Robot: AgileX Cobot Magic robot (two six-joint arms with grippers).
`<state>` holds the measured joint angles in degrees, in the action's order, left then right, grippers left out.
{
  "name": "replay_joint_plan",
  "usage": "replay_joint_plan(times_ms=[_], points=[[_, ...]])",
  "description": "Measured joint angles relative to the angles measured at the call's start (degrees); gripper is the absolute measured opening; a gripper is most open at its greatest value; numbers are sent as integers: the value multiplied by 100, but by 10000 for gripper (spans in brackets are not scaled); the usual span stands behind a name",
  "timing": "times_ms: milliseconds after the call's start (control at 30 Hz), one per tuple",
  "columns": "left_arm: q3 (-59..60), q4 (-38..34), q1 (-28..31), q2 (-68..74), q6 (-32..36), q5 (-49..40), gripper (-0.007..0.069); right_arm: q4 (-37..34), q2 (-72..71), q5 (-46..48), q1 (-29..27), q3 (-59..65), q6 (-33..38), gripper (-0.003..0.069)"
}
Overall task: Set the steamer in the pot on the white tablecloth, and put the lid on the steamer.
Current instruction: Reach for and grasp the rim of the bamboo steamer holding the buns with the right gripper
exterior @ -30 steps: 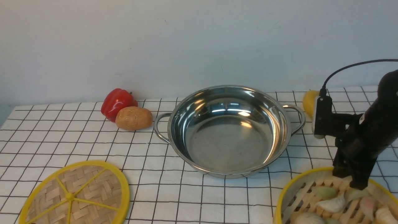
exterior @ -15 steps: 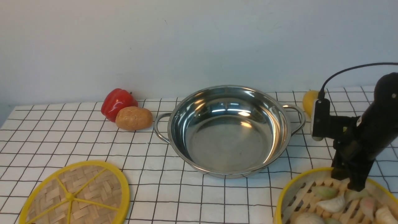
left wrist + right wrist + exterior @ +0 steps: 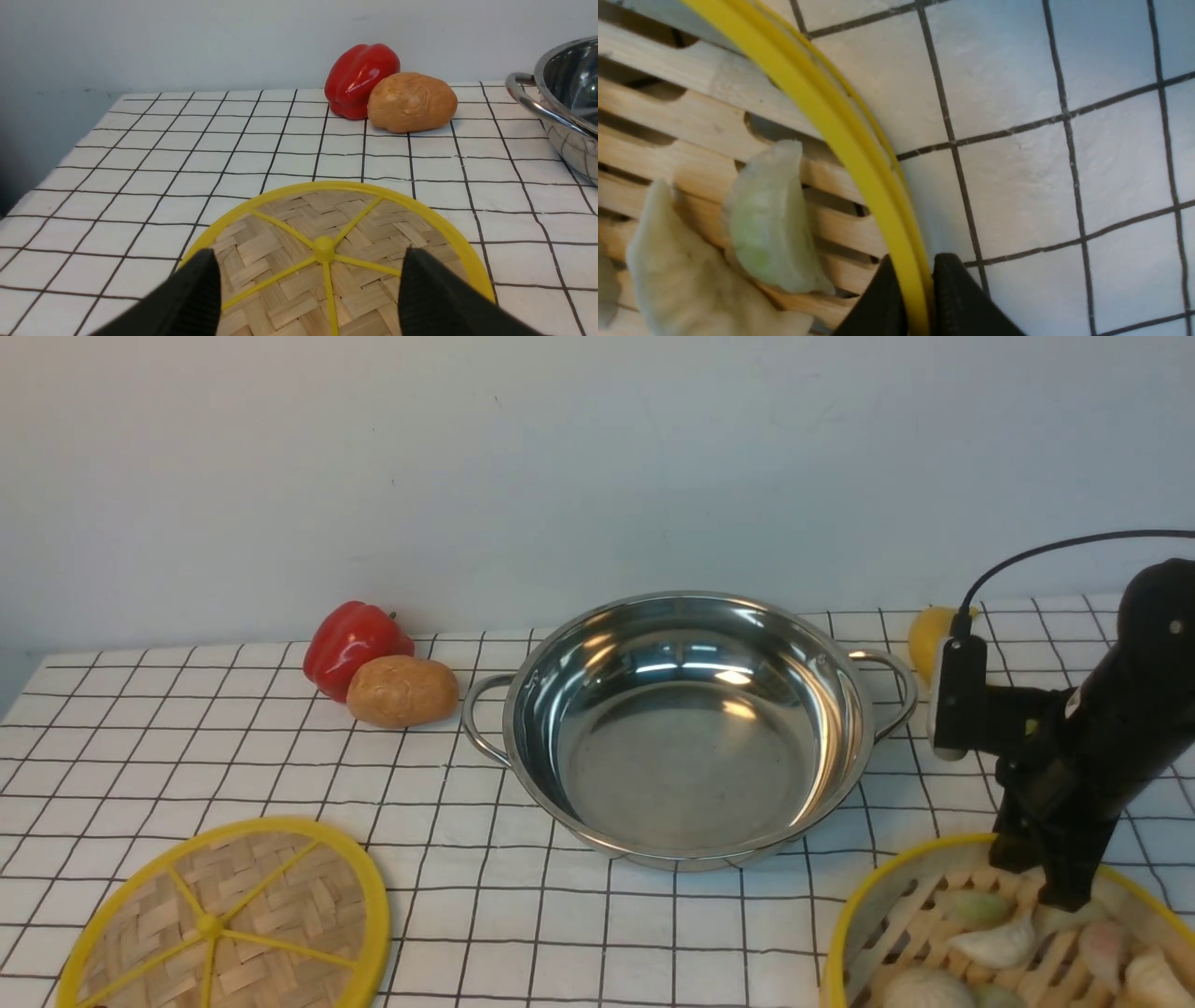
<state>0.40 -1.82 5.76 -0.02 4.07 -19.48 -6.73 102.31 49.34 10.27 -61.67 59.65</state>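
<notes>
Right gripper [image 3: 915, 280] pinches the yellow rim of the one slatted bamboo steamer [image 3: 714, 121], near the one shiny steel pot [image 3: 691, 728] on the white gridded tablecloth [image 3: 280, 747]. Left gripper [image 3: 308, 254] gapes wide in front of one woven yellow-rimmed lid [image 3: 280, 233].

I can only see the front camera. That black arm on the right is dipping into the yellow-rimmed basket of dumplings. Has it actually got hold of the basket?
Observer: Yes. In the right wrist view, the right gripper is pinched on the steamer rim, with one finger inside the rim and one outside.
Operator: Is there a second arm? I don't see one.
Observer: Yes. The left wrist view shows the left gripper open in front of the lid, with a finger on either side of the centre knob.
Operator: Is the right one squashing any food?
Observer: No. The green dumpling lies on the slats, and there is a gap between it and the inner finger.
</notes>
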Motion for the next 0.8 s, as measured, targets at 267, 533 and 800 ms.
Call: replay_joint_plan(times_ms=[267,533,800], points=[[0,0,0,0,0,0,474,25,0,16,0,0,72,63],[0,0,0,0,0,0,474,-23,0,206,0,-70,92,63],[0,0,0,0,0,0,474,-345,0,1115,0,-900,133,80]])
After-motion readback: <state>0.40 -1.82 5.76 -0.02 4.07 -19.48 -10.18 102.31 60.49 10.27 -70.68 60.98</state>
